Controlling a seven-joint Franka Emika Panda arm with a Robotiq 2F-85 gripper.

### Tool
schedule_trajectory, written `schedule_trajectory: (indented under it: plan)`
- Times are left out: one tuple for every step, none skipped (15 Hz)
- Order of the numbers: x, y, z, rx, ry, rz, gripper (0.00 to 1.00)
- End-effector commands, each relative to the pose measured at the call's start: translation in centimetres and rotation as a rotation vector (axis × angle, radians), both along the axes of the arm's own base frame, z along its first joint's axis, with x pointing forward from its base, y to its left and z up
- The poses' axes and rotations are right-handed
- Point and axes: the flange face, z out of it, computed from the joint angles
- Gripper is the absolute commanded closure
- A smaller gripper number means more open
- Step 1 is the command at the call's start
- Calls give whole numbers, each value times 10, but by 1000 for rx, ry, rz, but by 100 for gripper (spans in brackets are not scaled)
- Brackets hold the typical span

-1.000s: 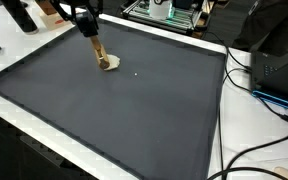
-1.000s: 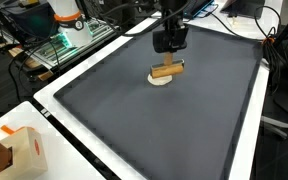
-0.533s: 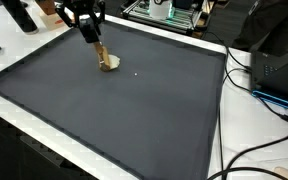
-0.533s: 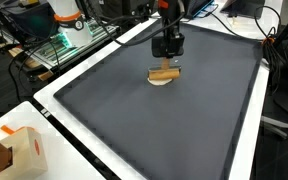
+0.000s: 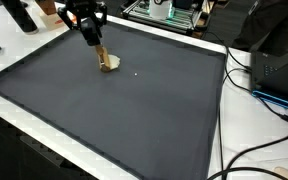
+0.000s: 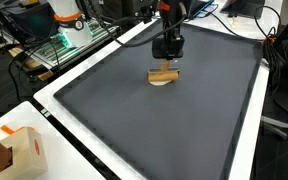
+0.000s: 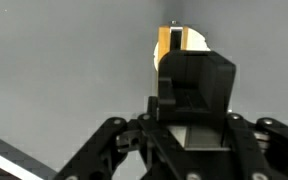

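A tan wooden hand roller rests on a small white disc (image 6: pixel 161 83) near the far part of a dark grey mat (image 6: pixel 154 125). My gripper (image 6: pixel 166 62) comes down from above and is shut on the roller's top. From the opposite side the roller (image 5: pixel 101 53) looks like a short stick slanting down from the gripper (image 5: pixel 95 43) to the disc (image 5: pixel 110 65). In the wrist view the roller (image 7: pixel 165 45) and the disc (image 7: pixel 196 40) show just beyond the dark fingers (image 7: pixel 192 75); the contact itself is hidden.
The mat (image 5: pixel 134 110) lies on a white-edged table. Black cables (image 5: pixel 256 88) and a dark box (image 5: pixel 280 55) lie beside it, electronics racks (image 5: pixel 169 10) stand behind. A cardboard box (image 6: pixel 26 150) stands at one table corner.
The gripper and the roller have shifted together a small way down towards the mat, staying over the disc. The jaws have stayed shut.
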Motion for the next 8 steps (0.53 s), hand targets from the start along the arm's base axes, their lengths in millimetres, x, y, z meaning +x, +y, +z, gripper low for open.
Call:
schedule_trajectory:
  plan:
    - [-5,6,-20,31,34,5,76]
    - [-5,7,-21,34,38,7,76]
    - [-5,8,-22,40,39,10,76]
    - [-5,10,-23,47,40,17,76]
    - [-6,12,-24,50,45,22,76]
    - [-6,13,-25,53,50,25,76]
    - [-7,14,-26,56,55,26,76]
    - [-7,14,-27,58,57,28,76]
